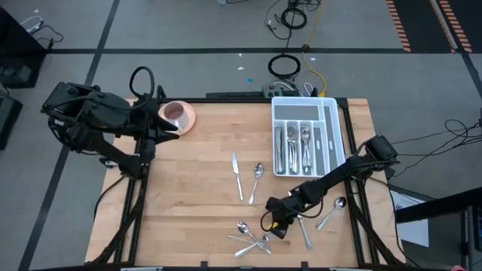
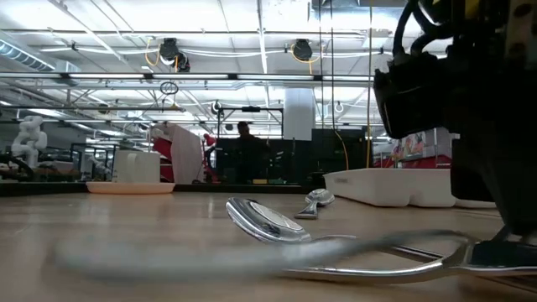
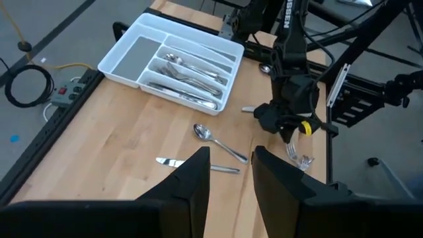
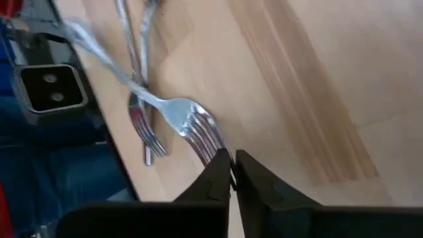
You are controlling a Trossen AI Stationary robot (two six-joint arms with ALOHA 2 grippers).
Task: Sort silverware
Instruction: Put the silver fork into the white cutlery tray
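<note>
Pinching fork (image 4: 192, 125) tines, right gripper (image 4: 230, 173); handle pointing away.

Grey floor (image 1: 188, 30), black cables (image 1: 285, 65), ceiling lights (image 2: 101, 25).

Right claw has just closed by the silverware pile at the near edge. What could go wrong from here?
The right claw is shut on only the tine tips of a fork, so it may slip out on lifting. That fork crosses another fork and a spoon, which could be dragged off the nearby table edge.
</note>
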